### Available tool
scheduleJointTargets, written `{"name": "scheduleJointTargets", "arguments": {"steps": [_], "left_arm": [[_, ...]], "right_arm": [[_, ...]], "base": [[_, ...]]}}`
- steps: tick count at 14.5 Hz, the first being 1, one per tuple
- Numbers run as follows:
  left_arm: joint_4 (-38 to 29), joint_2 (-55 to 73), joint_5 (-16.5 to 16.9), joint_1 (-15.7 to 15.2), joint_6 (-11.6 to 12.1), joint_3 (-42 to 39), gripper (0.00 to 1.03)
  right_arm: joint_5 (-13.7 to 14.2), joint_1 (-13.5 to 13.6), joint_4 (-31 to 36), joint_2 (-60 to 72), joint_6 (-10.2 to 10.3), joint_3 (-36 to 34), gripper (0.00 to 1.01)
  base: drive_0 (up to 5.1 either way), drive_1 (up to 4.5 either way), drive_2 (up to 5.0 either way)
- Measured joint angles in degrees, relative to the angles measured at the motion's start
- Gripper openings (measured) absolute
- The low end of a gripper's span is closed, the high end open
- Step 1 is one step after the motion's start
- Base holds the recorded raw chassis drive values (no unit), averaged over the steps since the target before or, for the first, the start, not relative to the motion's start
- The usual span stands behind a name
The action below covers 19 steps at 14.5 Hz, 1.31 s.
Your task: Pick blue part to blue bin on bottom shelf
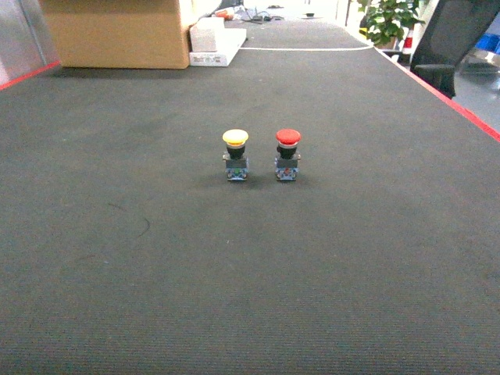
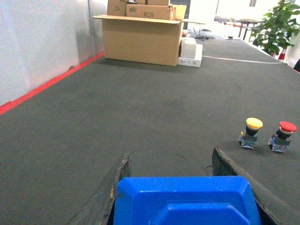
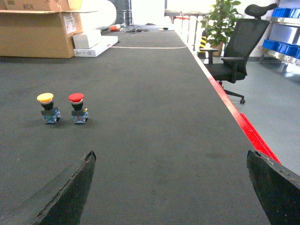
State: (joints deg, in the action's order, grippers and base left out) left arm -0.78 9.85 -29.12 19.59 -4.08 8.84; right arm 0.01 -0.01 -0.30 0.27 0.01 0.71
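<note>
The blue part, a bevelled blue plastic piece, fills the bottom of the left wrist view. My left gripper is shut on it, one dark finger against each side. My right gripper is open above the dark mat with nothing between its fingers. Neither gripper shows in the head view. Far right in the right wrist view, blue bins sit on a metal rack. I cannot tell whether that tier is the bottom shelf.
A yellow-capped push button and a red-capped one stand side by side mid-mat. Cardboard boxes and a white box lie at the far end. A black office chair stands beyond the red mat edge.
</note>
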Motion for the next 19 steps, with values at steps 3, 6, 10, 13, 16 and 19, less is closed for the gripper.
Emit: {"name": "scheduleJointTargets", "arguments": {"steps": [3,6,10,13,16,19], "left_arm": [[0.04,0.11,0.02,0.02,0.0,0.0,0.43],[0.22,-0.17,-0.02,0.0,0.0,0.0,0.43],[0.0,-0.22,-0.17,-0.13,0.0,0.0,0.43],[0.0,-0.2,-0.04,-0.09,0.0,0.0,0.43],[0.0,-0.2,-0.02,-0.09,0.0,0.0,0.43],[0.0,-0.2,-0.02,-0.09,-0.02,0.0,0.43]], "right_arm": [[0.0,0.0,0.22,0.0,0.0,0.0,0.98],[0.0,0.0,-0.13,0.0,0.0,0.0,0.98],[-0.02,0.0,-0.02,0.0,0.0,0.0,0.98],[0.0,0.0,0.07,0.0,0.0,0.0,0.98],[0.0,0.0,0.0,0.0,0.0,0.0,0.98],[0.0,0.0,0.0,0.0,0.0,0.0,0.98]], "base": [[0.1,-4.09,4.3],[0.0,0.0,0.0],[-1.3,-1.31,-1.3],[-1.5,-1.54,-1.5],[-1.7,-1.66,-1.7],[-1.6,-1.58,-1.6]]}}
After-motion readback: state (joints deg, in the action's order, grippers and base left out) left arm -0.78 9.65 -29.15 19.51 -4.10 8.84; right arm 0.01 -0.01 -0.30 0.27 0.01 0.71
